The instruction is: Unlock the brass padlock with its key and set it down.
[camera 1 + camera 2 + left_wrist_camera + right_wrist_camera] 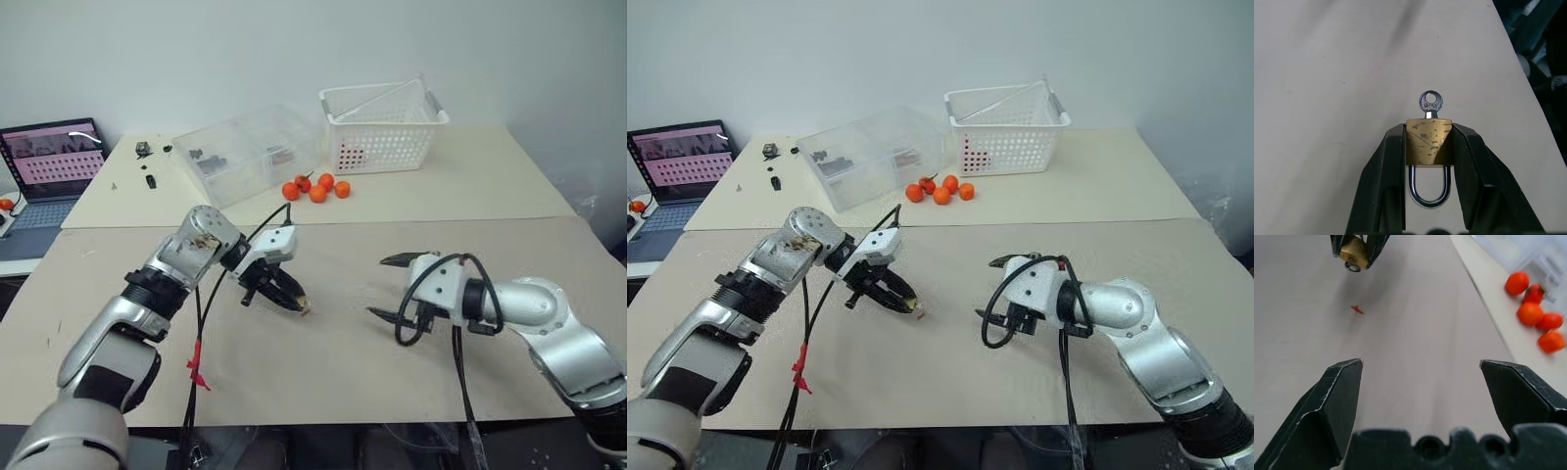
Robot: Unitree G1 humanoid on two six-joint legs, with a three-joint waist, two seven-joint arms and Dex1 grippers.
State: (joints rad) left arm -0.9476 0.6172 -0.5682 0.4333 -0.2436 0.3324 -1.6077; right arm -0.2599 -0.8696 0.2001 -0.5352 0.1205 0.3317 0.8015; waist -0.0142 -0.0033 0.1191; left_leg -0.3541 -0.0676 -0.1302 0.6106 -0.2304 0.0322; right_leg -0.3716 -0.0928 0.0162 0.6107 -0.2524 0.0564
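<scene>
My left gripper (299, 303) is shut on the brass padlock (1428, 142), which it holds by the body's two sides a little above the beige table (343, 372). The silvery shackle (1429, 192) sits back between the fingers and looks closed. A small silver key (1430, 104) sticks out of the padlock's far end. My right gripper (379, 286) hangs open to the right of it with nothing between its fingers. It points at the padlock (1354, 252) and the key's head (1353, 268) across a stretch of bare table.
Several orange-red fruits (315, 186) lie at the back of the table, in front of a clear plastic box (250, 152) and a white basket (382, 127). A laptop (54, 162) stands at the far left. A tiny red scrap (1356, 309) lies under the padlock.
</scene>
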